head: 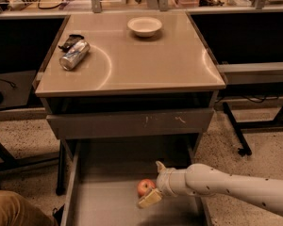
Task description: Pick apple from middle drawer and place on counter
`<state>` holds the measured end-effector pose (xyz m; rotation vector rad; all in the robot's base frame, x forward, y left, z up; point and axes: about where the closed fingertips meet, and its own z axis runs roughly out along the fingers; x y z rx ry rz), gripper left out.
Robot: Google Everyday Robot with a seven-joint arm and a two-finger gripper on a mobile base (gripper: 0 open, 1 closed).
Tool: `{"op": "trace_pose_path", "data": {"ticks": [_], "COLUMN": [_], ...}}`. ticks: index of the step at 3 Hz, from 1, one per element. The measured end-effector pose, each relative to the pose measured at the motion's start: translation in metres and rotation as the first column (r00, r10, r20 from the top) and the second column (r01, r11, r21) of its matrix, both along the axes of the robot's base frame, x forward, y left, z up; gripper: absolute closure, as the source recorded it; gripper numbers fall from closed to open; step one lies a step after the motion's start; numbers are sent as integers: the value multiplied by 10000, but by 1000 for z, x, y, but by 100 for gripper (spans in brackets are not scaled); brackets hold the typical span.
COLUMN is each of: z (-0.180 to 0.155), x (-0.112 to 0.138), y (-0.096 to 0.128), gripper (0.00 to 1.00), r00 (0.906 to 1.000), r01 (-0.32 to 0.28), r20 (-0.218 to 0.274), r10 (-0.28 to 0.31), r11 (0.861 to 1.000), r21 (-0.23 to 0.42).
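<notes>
The apple (145, 187), small and red-orange, lies on the grey floor of the pulled-out middle drawer (108, 201), right of its middle. My gripper (154, 182) reaches in from the right on a white arm, low inside the drawer. Its fingers are open, one tan fingertip (150, 199) just below and right of the apple, the other further back. The apple sits at the gripper's mouth, touching or nearly touching the near finger, and rests on the drawer floor. The tan glossy counter (146, 65) tops the cabinet above.
A white bowl (145, 26) stands at the counter's back. A silver can (75, 55) lies on its side at the counter's left with a dark object behind it. The scratched grey drawer front (132, 124) overhangs the open drawer. Desks with metal legs flank the cabinet.
</notes>
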<state>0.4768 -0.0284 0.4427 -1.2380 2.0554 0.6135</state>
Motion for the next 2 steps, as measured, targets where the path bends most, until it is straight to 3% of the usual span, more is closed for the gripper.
{"op": "trace_pose_path", "data": {"ticks": [2], "z": [-35], "x": [1], "y": [12], "gripper": [0], "r00": [9994], "r01": [-208], "r20": [-275], "r10": [210], "r11": [9998], "r21": [55]}}
